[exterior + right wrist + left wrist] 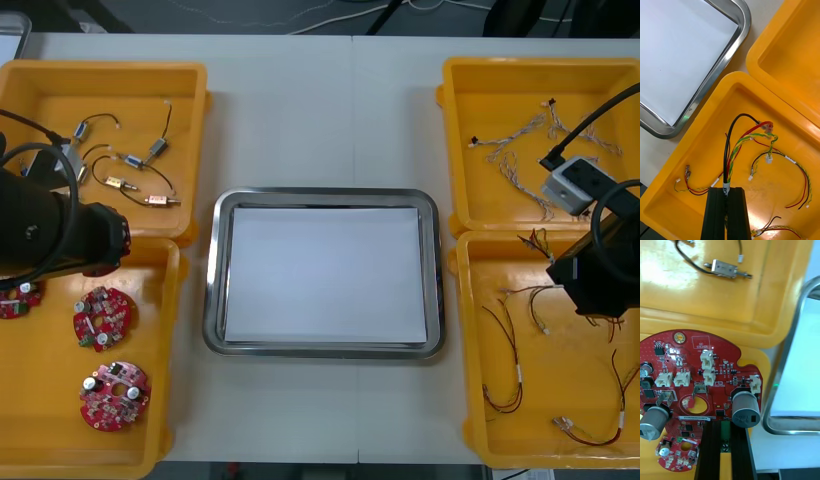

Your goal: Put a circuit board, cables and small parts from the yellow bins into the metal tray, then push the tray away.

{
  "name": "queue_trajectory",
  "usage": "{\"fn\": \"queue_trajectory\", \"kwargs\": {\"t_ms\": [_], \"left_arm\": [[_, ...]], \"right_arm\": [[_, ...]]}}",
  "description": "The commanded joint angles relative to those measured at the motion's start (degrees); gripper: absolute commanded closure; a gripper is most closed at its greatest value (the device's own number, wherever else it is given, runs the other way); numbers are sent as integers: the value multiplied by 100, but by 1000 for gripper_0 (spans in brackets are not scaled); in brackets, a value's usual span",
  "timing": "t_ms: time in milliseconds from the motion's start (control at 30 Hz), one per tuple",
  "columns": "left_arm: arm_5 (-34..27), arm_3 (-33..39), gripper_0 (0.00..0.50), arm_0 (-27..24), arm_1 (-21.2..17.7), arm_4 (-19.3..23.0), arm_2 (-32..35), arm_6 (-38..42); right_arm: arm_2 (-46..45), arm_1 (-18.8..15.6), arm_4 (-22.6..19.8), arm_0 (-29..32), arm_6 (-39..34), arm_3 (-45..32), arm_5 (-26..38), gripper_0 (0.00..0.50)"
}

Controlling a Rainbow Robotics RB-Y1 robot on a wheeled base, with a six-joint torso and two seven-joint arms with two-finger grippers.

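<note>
Right wrist view: the right gripper (725, 190) has its black fingers pinched narrowly on a red and yellow cable (729, 157) bundled with a black lead. The gripper hangs over the near right bin (696, 150), where more cables of the kind lie loose. The held cable's long axis runs straight out from the fingertips, then bends sideways, with its connector end pointing towards the far right bin.

Left wrist view: the left gripper (725, 425) is closed to a narrow gap on the rim of a circuit board (696, 378), apparently by a green part at its edge. The board is round, so it has no long axis. Its component face is turned to the camera, and it sits over the lip between the two left bins, just beside the metal tray (790, 363).

Front view: the tray's white interior is bare and its long axis lies left to right. As a judgement, the task is at its first carry, with nothing delivered. Both held items, the small metal parts (140, 160) in the far left bin, the pale grey cables (510, 150) in the far right bin and the final push all remain.
</note>
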State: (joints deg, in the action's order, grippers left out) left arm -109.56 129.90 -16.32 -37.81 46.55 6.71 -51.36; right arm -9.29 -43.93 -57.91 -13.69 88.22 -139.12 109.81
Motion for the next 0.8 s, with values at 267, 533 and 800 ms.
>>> {"fn": "queue_trajectory", "kwargs": {"t_ms": [267,533,800], "left_arm": [[-44,290,500,-670,-560,618,-891,1392],[-44,299,500,-996,-596,390,-1735,1620],[-44,290,500,-1233,-516,311,-2421,1857]], "right_arm": [[67,-151,78,-117,-279,-159,19,500],[67,-151,78,-117,-279,-159,19,500],[67,-151,78,-117,-279,-159,19,500]]}}
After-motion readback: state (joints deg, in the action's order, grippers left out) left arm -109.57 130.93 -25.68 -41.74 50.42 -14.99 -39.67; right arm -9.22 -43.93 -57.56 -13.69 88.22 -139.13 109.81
